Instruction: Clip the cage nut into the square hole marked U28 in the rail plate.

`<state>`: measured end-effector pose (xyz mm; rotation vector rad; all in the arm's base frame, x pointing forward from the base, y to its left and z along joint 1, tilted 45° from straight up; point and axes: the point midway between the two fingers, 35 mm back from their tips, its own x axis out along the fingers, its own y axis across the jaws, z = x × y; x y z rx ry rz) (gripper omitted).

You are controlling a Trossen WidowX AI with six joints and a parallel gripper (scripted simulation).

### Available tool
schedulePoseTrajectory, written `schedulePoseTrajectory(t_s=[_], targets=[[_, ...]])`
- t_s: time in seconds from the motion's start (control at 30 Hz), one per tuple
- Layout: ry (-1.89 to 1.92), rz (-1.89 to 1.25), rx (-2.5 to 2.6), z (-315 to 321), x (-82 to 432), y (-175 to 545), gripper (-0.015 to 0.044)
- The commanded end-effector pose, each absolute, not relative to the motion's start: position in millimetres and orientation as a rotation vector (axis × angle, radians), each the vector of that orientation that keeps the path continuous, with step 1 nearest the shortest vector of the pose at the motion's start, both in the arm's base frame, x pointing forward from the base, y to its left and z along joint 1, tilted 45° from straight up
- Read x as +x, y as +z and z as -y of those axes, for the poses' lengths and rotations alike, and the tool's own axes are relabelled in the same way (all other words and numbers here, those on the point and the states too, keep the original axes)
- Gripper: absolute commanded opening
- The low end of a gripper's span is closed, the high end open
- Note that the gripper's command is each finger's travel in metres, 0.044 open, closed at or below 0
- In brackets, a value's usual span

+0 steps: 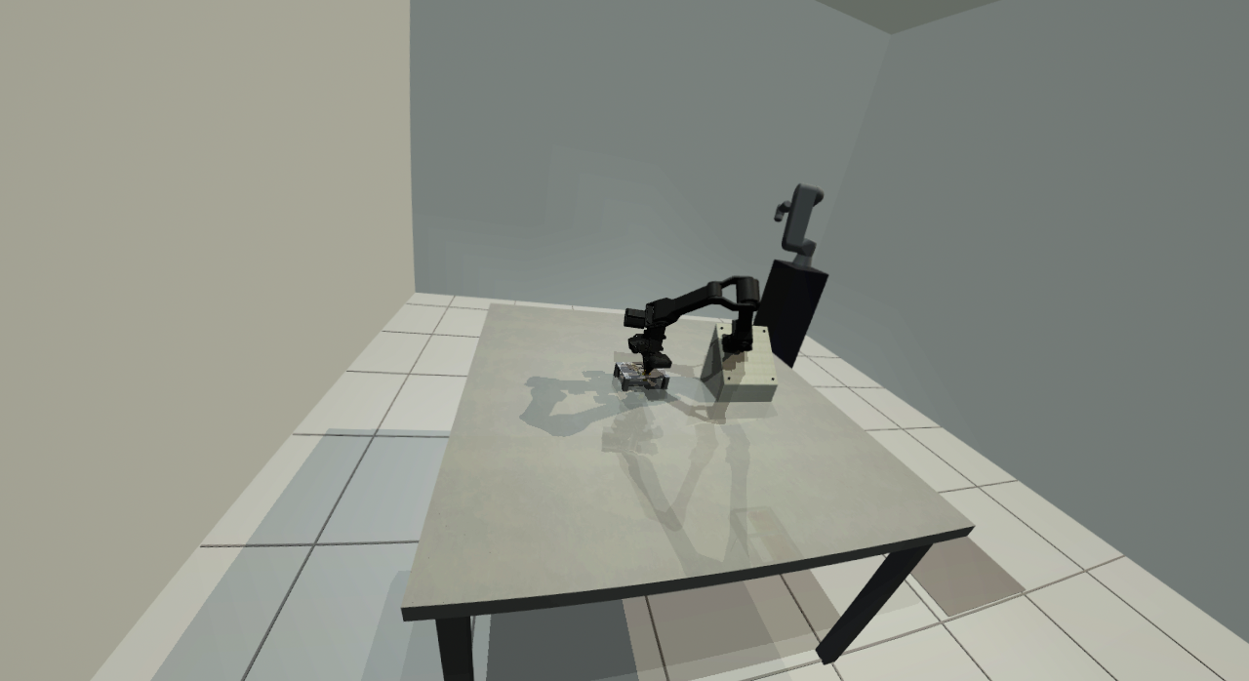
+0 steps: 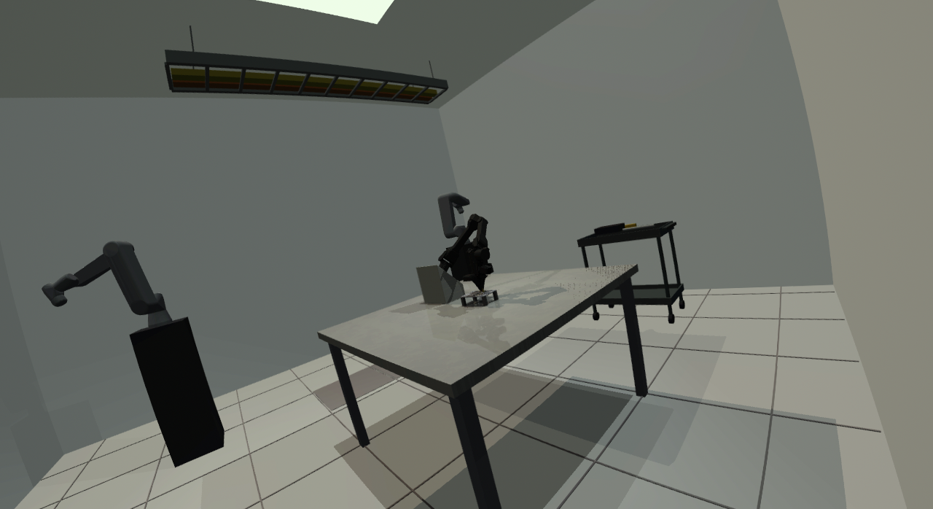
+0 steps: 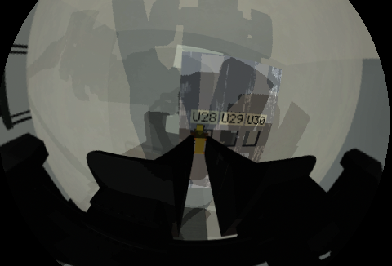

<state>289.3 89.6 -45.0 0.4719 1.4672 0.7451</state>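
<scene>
The yellow cage nut [image 3: 199,145] is between my fingertips in the wrist view. My gripper [image 3: 198,140] [image 1: 647,370] [image 2: 481,289] is shut on it, pointing down at the rail plate [image 3: 192,62] [image 2: 466,298]. The plate is a grey raised piece on short dark legs. The U28 label [image 3: 204,117] lies just beyond the nut, and the nut and fingertips cover most of the U28 hole. Whether the nut's wings are inside the hole or just above it cannot be told. The top and exterior views are too small to show the nut.
Square holes lie beside the nut under the U29 label [image 3: 232,118] and the U30 label [image 3: 256,120]. My arm stands on a pale block [image 1: 750,388] on the table [image 1: 558,520] [image 2: 404,349]. A cart [image 2: 626,235] and grey arms on black pedestals [image 2: 176,395] [image 1: 790,305] stand beyond the table.
</scene>
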Motion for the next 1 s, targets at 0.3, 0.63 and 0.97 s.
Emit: schedulePoseTrajectory(t_s=[0.3, 0.63, 0.97], targets=[[0.754, -1.465, 0.477, -88.3, 289.7, -46.0, 0.0025], [0.754, -1.465, 0.477, -87.2, 289.9, -47.2, 0.0025], [0.754, -1.465, 0.477, -87.1, 290.0, -48.0, 0.0025]])
